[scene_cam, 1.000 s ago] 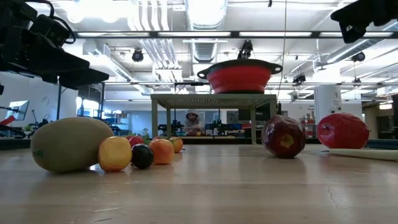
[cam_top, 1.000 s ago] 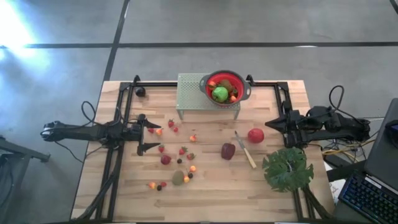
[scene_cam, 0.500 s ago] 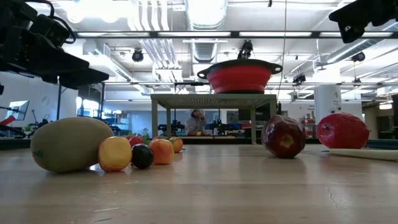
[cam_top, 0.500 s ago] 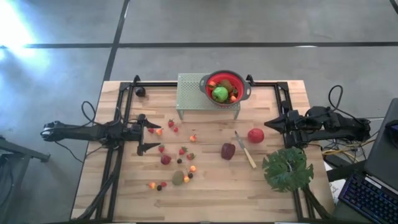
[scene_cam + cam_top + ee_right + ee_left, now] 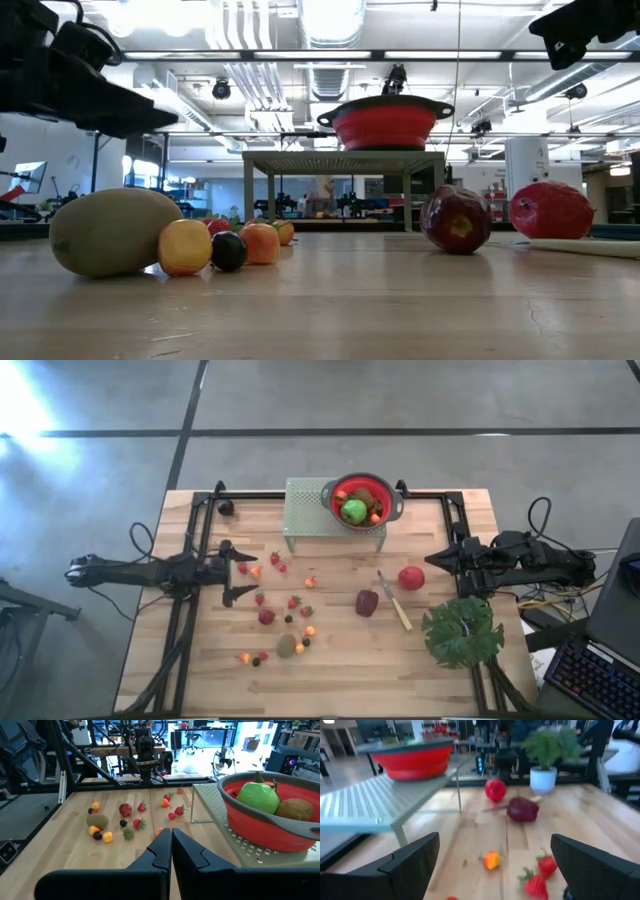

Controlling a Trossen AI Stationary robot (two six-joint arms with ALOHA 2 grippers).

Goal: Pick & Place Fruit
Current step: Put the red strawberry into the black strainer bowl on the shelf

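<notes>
Your red apple (image 5: 411, 577) and dark maroon fruit (image 5: 367, 602) lie mid-surface: rigid, smooth, likely to roll, so grip across the widest part. Strawberries (image 5: 293, 602) sit scattered leftward, light. Left gripper (image 5: 236, 570) fingers spread above them; right gripper (image 5: 437, 560) fingers pressed together, empty

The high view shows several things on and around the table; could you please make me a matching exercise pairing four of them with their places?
Things:
1. green apple
2. big green leaf
3. red apple
4. left gripper

Places:
A. on the table's left side, fingers open
B. inside the red bowl on the perforated stand
C. at the table's near right corner
D. just right of the knife

Pairs: 1-B, 2-C, 3-D, 4-A
</notes>
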